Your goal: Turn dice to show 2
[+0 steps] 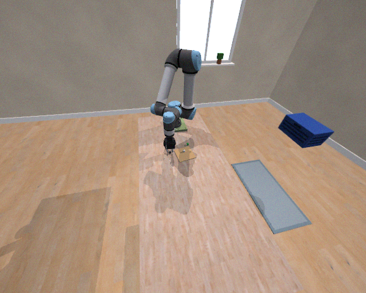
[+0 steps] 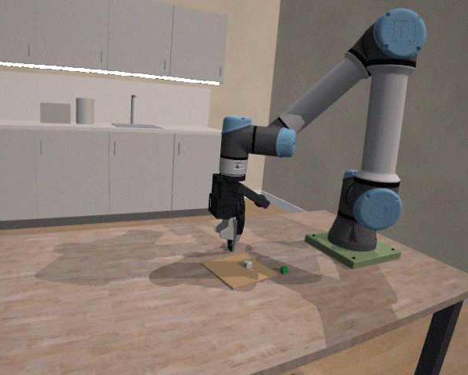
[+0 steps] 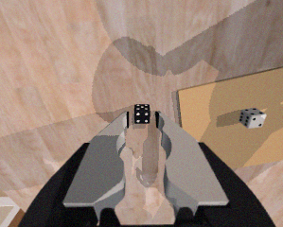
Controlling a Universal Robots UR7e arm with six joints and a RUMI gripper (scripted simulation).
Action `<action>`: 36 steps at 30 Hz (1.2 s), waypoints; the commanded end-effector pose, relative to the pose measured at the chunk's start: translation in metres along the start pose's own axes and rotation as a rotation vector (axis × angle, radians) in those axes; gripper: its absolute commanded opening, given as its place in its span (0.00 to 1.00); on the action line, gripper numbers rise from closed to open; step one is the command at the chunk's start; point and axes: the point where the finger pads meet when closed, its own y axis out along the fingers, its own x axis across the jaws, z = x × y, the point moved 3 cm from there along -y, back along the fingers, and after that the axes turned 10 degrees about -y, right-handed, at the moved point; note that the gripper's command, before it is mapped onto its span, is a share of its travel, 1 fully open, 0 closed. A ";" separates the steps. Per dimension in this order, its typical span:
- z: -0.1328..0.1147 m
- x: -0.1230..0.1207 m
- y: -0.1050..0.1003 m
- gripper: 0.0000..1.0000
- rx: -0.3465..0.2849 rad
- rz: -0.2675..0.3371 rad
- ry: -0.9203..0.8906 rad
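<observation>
White die (image 1: 184,151) (image 2: 248,264) (image 3: 253,118) is on the mat (image 1: 189,157) (image 2: 234,278), well inside the edges, looks flat, so its placement seems done. Its number is unconfirmed: wrist view shows a two-pip face, but can't tell if that's the top. Black die (image 3: 142,113) is off the mat, beside its edge in the wrist view, between the fingertips of the jaws (image 1: 169,152) (image 2: 232,249). Jaws are only slightly open, nothing gripped; narrow gaps show on both sides of the die. Both black faces in view carry more than two pips, so 2 isn't on top and the turn is still to do, as is moving it onto the mat. Green die (image 1: 187,144) (image 2: 284,269) sits on the tabletop (image 1: 208,220) (image 2: 144,323) (image 3: 37,71) just off the mat; top number too small to read, best left alone. Final move clear also left. Call it roughly half done at best.
</observation>
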 end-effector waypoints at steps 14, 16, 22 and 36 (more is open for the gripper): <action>0.000 0.000 0.000 0.18 -0.001 0.001 0.000; 0.000 0.000 0.000 0.00 -0.001 0.001 0.000; 0.000 0.000 0.000 0.00 -0.001 0.001 0.000; 0.000 0.000 0.000 0.00 -0.001 0.001 0.000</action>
